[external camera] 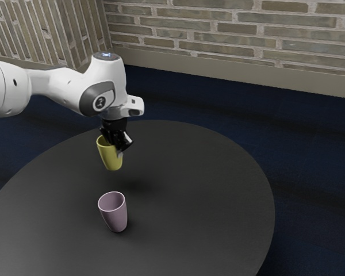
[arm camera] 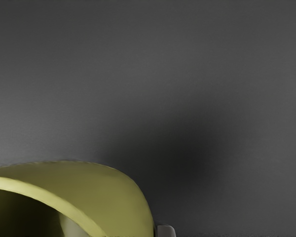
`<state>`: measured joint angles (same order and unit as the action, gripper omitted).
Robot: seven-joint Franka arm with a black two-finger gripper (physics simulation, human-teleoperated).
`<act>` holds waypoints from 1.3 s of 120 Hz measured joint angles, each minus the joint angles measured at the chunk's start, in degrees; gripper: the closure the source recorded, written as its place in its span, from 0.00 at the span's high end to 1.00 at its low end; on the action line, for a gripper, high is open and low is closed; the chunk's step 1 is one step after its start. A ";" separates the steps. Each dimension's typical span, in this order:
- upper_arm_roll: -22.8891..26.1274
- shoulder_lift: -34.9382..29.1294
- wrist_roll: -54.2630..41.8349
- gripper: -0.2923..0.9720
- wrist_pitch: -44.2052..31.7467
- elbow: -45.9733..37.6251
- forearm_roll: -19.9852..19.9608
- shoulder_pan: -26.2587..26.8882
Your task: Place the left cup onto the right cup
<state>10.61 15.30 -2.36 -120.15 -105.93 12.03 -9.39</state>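
My gripper (external camera: 116, 140) pinches the yellow-green cup (external camera: 110, 155) by its rim, left of frame centre, hanging above the round black table (external camera: 218, 190), high enough, I judge, to pass over a rim. Mauve cup (external camera: 113, 211) stands upright below it, lower in the frame, mouth open, nothing between them. Brick wall (external camera: 230, 29) far behind.

The yellow cup (external camera: 110, 156) is held up in the air, pinched at its rim by the gripper (external camera: 118, 142). It hangs just under the gripper, mouth up and tipped a little. One finger seems to be inside the rim, but that spot is dark. The purple cup (external camera: 113, 211) is stood mouth up on the table (external camera: 218, 190), well below the gripper. The two cups are apart.
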 joint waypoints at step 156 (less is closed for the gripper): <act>10.72 -8.85 21.31 0.16 5.44 -5.67 2.32 0.00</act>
<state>21.33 6.45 18.95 -114.70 -111.60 14.36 -9.39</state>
